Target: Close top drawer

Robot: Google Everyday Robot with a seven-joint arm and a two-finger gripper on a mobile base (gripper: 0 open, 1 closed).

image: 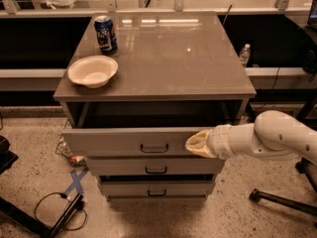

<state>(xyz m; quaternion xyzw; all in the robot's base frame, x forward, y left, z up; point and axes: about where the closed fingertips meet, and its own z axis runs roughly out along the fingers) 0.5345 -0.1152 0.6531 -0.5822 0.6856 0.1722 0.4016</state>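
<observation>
Here's the cabinet [163,58] filling the centre of the frame, and the top drawer [114,142] sits just below its grey slab, at mid-height of the picture, pulled out a little, with a dark band of its inside showing between the front panel and the cabinet body. The small dark handle [154,148] is right at the panel's middle. In from the right edge comes the white arm [277,138], and the gripper [190,144] is up against the right part of that drawer front, just right of the handle. Its cream fingers [200,142] look pinched together into a narrow tip, holding nothing, and it appears to touch the panel. Below it, the middle drawer [124,166] and the bottom drawer [129,189] are stacked under the top one. Up on the cabinet, left side, a white bowl [92,71] sits near the front edge, and a blue can [105,34] stands upright just behind it. A water bottle [244,55] stands on the ledge at the right. On the floor, lower left, a black cable [54,207] loops near a cross of blue tape [74,182].
</observation>
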